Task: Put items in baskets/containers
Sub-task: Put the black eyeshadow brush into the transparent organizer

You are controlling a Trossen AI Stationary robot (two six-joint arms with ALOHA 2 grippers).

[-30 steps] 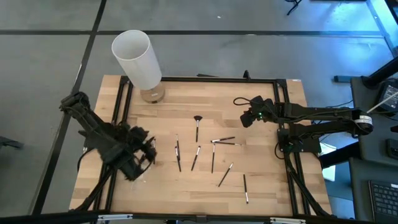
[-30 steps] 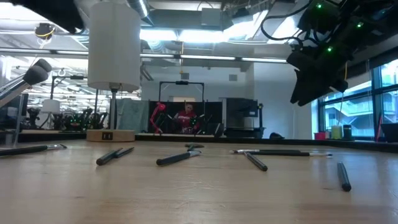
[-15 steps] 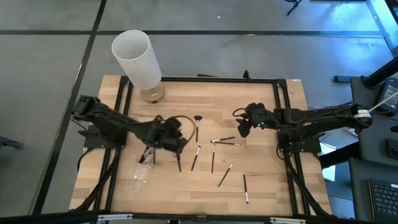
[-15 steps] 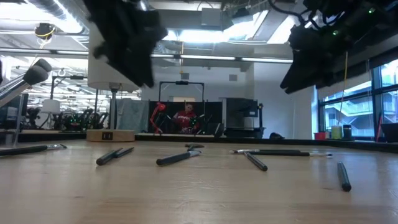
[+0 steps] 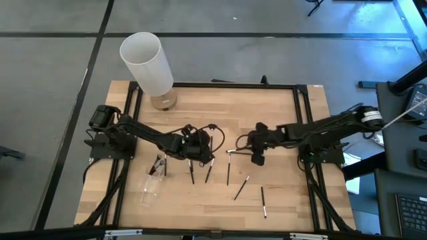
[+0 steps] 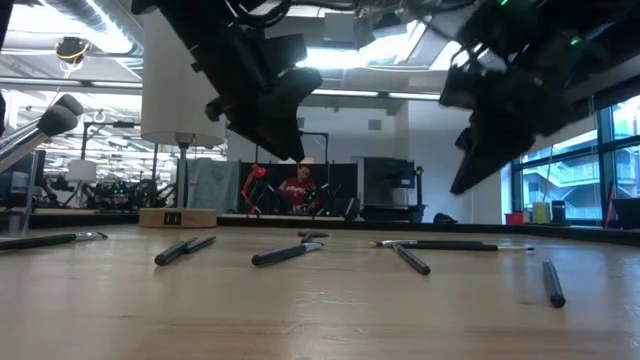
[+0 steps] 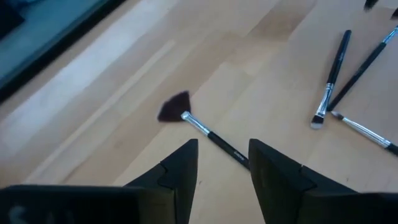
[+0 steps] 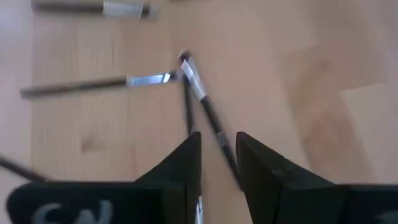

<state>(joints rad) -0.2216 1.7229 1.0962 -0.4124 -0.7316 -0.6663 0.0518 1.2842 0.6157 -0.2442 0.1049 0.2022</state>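
Several thin dark brushes point(image 5: 228, 168) lie flat and scattered on the middle of the wooden table. My left gripper point(image 5: 201, 148) hangs open above the fan brush point(image 7: 200, 124); in the left wrist view its handle runs between the two fingers. My right gripper point(image 5: 254, 155) hangs open over the crossed silver-ferruled brushes point(image 8: 200, 93), and one handle passes between its fingers. In the low view both grippers point(image 6: 275, 115) point(image 6: 485, 130) are well above the tabletop. The clear cup point(image 5: 149, 190) lies near the table's near left, with two brushes point(image 5: 160, 165) at its far end.
A tall white-shaded lamp point(image 5: 147, 61) stands on a round tan wooden base at the far left corner. A black frame rail point(image 5: 220, 85) runs along the table's far edge. More brushes point(image 5: 263, 202) lie toward the near right. People show in the room beyond point(image 6: 297, 190).
My left gripper swung from the near left, where it covered the clear cup, toward the table's middle, stopping over the fan brush; the cup now shows. My right gripper moved from the far right toward the table's middle and near edge, over the crossed brushes.
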